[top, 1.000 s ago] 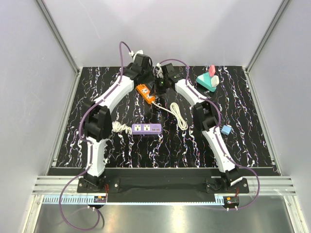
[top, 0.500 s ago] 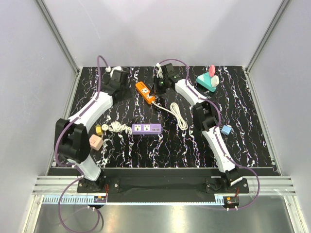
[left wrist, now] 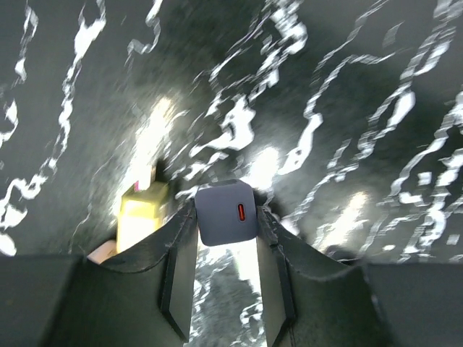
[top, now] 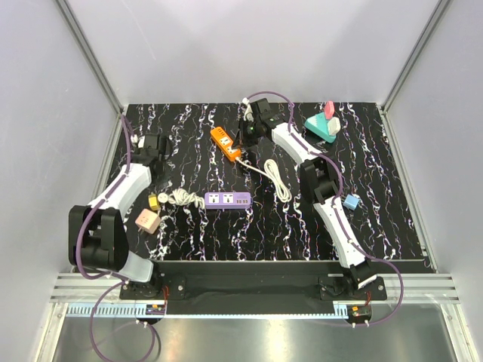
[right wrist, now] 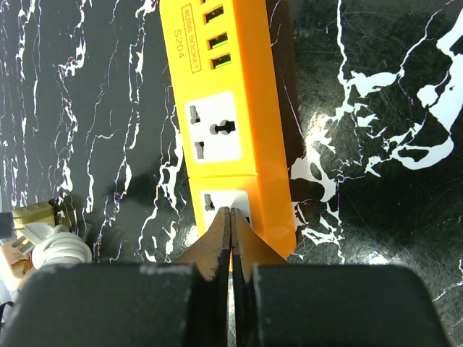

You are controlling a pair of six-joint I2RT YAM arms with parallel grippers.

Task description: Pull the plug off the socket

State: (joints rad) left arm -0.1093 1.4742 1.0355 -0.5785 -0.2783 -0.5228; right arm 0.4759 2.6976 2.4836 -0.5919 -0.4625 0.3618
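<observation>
The left gripper [left wrist: 226,212] is closed narrowly on the plug [left wrist: 227,215], a small grey-blue block with rounded corners and a short red mark on the face that shows. Its two dark fingers [left wrist: 179,267] press on the block's left and right sides and hold it clear above the black, white-veined table [left wrist: 362,94]. In the top view this gripper sits at the far left of the table, well apart from the orange power strip [right wrist: 217,94]. A blurred yellow block [left wrist: 141,217] lies on the table just left of the held plug. The right gripper [right wrist: 230,217] has its jaws fully together with no gap and nothing between them. Its tips lie over the lower white socket plate of the orange strip, though whether they press on it cannot be told. The strip's upper socket plate is bare, and beyond it is a row of green ports beside a boxed label that reads roughly "USB SOCKET", with "S204" printed next to it. A coiled white cable [right wrist: 54,253] lies left of the strip, and a purple power strip [top: 228,200] lies nearer the arm bases
</observation>
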